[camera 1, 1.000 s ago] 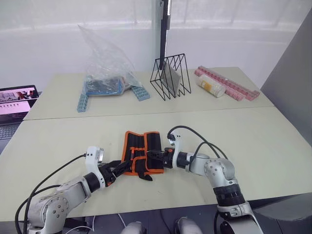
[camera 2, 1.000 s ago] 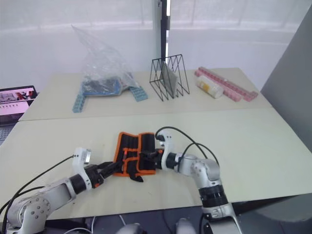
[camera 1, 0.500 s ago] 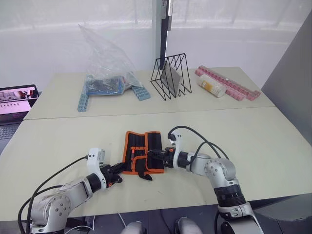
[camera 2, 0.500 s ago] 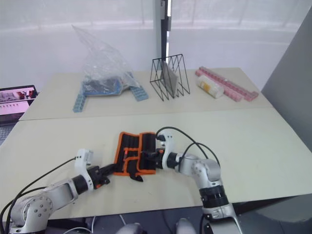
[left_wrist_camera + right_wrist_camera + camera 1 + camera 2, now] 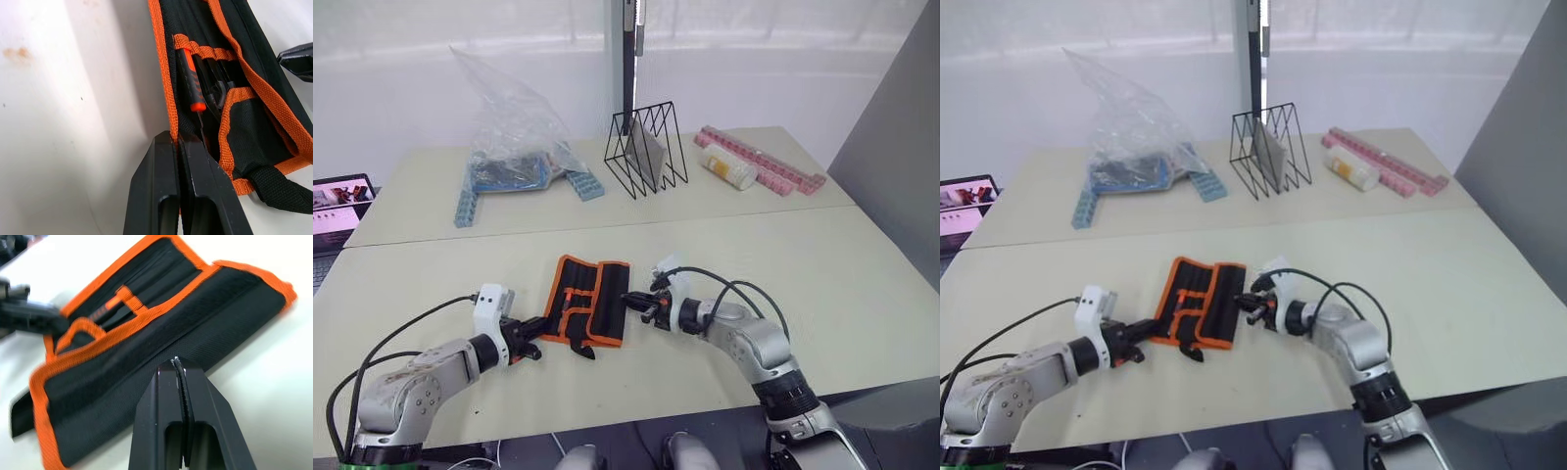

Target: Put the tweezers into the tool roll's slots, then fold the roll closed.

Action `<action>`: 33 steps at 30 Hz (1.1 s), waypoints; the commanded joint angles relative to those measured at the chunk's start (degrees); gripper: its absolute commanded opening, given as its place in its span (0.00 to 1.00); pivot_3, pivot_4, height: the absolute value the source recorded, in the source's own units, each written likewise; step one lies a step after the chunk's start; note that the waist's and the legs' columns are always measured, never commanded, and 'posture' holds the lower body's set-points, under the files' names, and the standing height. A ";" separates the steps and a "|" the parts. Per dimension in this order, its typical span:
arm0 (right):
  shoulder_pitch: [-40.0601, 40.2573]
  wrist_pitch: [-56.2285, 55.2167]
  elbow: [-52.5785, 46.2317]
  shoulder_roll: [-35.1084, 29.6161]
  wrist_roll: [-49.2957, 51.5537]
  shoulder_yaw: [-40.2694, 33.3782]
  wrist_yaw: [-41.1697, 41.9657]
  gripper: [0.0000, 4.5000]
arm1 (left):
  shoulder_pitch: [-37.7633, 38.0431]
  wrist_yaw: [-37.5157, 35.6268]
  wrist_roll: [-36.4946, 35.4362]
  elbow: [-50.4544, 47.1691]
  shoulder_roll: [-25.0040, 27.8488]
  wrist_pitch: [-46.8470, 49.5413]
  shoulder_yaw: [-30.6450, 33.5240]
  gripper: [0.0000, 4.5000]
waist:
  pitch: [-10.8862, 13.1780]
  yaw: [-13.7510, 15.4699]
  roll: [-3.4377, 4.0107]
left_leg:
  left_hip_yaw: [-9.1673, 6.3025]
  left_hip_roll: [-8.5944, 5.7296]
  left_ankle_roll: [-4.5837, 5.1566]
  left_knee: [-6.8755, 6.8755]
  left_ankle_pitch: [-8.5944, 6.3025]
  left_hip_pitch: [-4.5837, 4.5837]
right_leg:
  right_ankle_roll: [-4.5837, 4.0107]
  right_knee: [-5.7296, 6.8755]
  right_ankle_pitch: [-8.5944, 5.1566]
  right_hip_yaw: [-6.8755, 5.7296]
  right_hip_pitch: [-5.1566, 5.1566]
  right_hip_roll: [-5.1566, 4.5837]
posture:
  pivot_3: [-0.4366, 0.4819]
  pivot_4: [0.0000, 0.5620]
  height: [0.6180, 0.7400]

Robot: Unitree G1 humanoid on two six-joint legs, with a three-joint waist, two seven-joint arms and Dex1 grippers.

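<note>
The tool roll lies spread on the near table, black with orange piping, its right panel folded over. Slim black tweezers sit in its slots under an orange band, beside an orange-handled tool. My left gripper is shut on the roll's left orange edge; in the left wrist view the piping runs in between the fingers. At the roll's right fold, my right gripper is shut with its tips against the fabric; I cannot tell if cloth is pinched there.
On the far table stand a clear plastic bag over blue blocks, a black wire rack, a small bottle and pink strips. A laptop sits at the far left. The roll's black strap trails toward me.
My left gripper's fingers, open a second ago, have shut at the roll's left edge. The right gripper stays shut at the right fold. The whole view has shifted.
</note>
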 commanded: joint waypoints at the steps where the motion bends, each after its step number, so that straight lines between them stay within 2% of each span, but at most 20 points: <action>1: 0.38 -6.40 0.12 0.29 -3.25 2.16 2.65 0.00 | -0.75 -1.72 2.59 0.62 1.42 -1.73 -0.80 0.00 | 0.00 0.01 0.00 | 0.00 0.00 -0.03 0.02 0.02 -0.12 | -0.01 0.03 0.00 0.01 -0.11 0.00 | 0.48 0.27 0.87; 10: 0.11 -10.64 1.27 2.71 -7.75 4.07 3.74 0.00 | -1.75 -5.46 5.92 1.32 2.58 -3.39 -3.06 0.00 | 0.00 0.13 0.00 | -0.01 0.00 0.00 0.04 0.00 -0.17 | -0.02 0.03 0.01 0.00 -0.14 -0.01 | 0.48 0.27 0.87; 22: -2.10 -12.43 8.51 2.13 -10.82 3.24 4.53 0.00 | -4.28 -13.90 11.22 5.85 8.88 -7.77 -6.08 0.00 | 0.01 -0.14 -0.01 | -0.01 0.02 0.01 0.04 0.00 -0.15 | -0.04 0.04 0.02 0.00 -0.14 0.02 | 0.48 0.27 0.87; 28: -2.70 -13.68 10.55 3.44 -11.90 4.38 4.84 0.00 | -10.01 -16.63 13.31 8.97 9.64 -9.54 -8.08 0.00 | 0.01 -0.08 -0.01 | -0.01 0.01 0.03 0.05 -0.01 -0.14 | -0.07 0.07 0.04 -0.01 -0.14 0.02 | 0.48 0.27 0.87; 33: -2.45 -13.66 10.55 3.78 -12.60 4.53 5.01 0.00 | -13.48 -19.65 10.72 6.54 10.34 -7.26 -6.59 0.00 | 0.00 -0.09 -0.01 | -0.01 0.01 0.02 0.10 0.00 -0.15 | -0.07 0.12 0.04 -0.01 -0.15 0.02 | 0.48 0.27 0.87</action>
